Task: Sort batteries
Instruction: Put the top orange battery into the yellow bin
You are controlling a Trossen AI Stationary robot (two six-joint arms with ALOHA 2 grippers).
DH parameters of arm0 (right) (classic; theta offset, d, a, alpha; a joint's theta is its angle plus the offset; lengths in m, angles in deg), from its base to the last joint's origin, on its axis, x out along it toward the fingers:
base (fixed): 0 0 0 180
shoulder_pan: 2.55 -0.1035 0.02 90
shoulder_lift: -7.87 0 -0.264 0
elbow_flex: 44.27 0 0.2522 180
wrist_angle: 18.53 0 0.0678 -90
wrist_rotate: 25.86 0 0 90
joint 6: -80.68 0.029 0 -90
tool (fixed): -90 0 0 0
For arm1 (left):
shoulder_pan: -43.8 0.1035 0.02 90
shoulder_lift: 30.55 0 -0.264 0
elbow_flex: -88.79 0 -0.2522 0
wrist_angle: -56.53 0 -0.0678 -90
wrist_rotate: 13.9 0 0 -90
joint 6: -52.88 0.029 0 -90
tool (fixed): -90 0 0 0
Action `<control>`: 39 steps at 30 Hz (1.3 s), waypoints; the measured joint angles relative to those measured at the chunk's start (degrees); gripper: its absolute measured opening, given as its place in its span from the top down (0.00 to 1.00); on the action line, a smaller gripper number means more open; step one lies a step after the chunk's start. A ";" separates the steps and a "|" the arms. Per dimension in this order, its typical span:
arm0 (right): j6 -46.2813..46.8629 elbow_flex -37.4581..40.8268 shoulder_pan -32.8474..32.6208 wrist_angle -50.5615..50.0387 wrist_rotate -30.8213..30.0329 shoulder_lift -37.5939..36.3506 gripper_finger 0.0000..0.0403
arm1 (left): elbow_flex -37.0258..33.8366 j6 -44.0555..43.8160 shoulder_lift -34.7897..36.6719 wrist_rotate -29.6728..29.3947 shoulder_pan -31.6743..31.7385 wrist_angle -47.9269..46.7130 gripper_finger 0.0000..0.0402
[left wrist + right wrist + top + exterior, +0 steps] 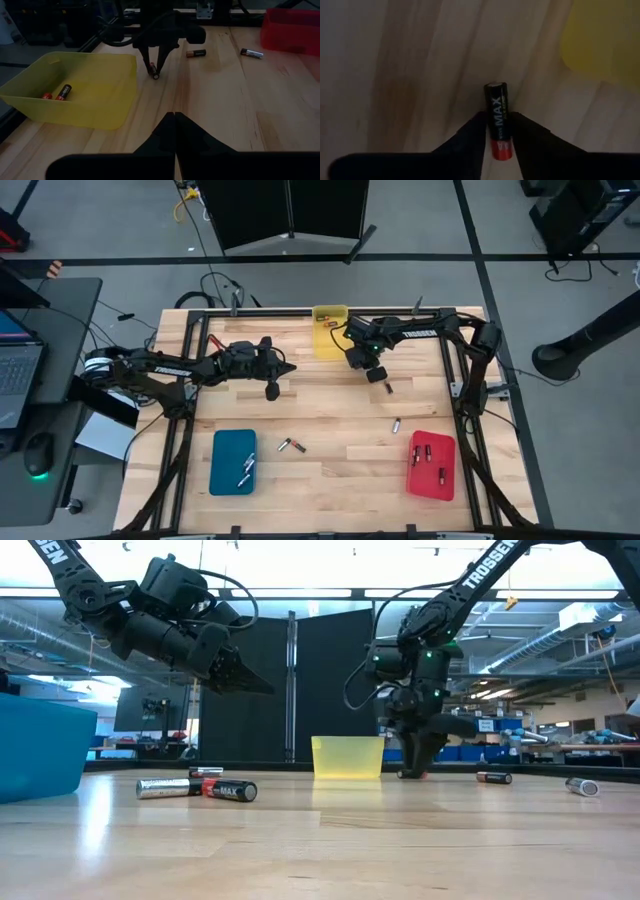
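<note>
Two batteries (59,93) lie in the yellow tray (329,332) at the far edge of the counter (330,470); you see them best in the left wrist view, since from above they are small. The labels on most cells cannot be read. In the low view the red tray is not visible and the blue tray (40,748) is cut off at the picture's edge.

The right gripper (498,131) is lowered to the counter just beside the yellow tray, its arm bent in from the right side. Its fingers (470,135) are closing on a black-and-red battery (498,120) marked MAX, which lies on the wood between them. In the high view the gripper (374,370) hides this cell from you.

The left gripper (271,388) hangs above the counter, well apart from any cell, its arm extended from the left side. Its fingers (165,131) are clenched together with nothing between them.

Other cells: a pair lies near the counter's middle (291,446), one silvery and one dark; a silvery one (396,424) lies closer to the red tray (432,465); a dark one (388,387) lies near the right gripper. You find more in the blue tray (233,462) and red tray.
</note>
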 joint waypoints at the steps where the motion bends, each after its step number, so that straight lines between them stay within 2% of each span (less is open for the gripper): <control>1: 0.81 0.00 -0.01 -0.22 0.28 0.00 0.78 | 0.00 0.00 0.00 0.00 0.00 0.01 0.99; 4: 1.68 0.00 -0.56 -0.57 0.46 -0.19 0.87 | 0.00 0.00 0.00 0.00 0.00 -0.01 0.99; 10: 4.05 -1.68 -3.11 -1.15 0.56 -2.10 0.87 | 0.00 0.00 0.00 0.00 0.00 -0.01 0.99; 15: 10.80 -7.82 -3.89 -2.38 1.02 -4.69 0.87 | 0.00 0.00 0.00 -0.01 0.00 -0.01 0.99; 19: 12.09 -16.47 -3.55 -3.87 -0.63 -4.77 0.87 | 0.00 0.00 0.00 -0.02 0.00 0.01 0.99; 24: 8.94 -30.32 -1.71 -7.75 -2.22 1.64 0.87 | 0.00 0.00 0.00 -0.02 0.00 1.03 0.99; 30: 5.15 -45.75 1.66 -20.01 -0.90 14.60 0.87 | 0.00 0.00 0.00 -0.02 0.00 1.28 0.99; 34: 3.54 -50.74 2.92 -22.17 -0.40 20.47 0.87 | 0.00 0.00 0.00 -0.02 0.00 1.25 0.99; 39: 0.33 -52.46 4.79 -22.30 -0.20 24.95 0.87 | 0.00 0.00 0.00 -0.02 0.00 0.62 0.99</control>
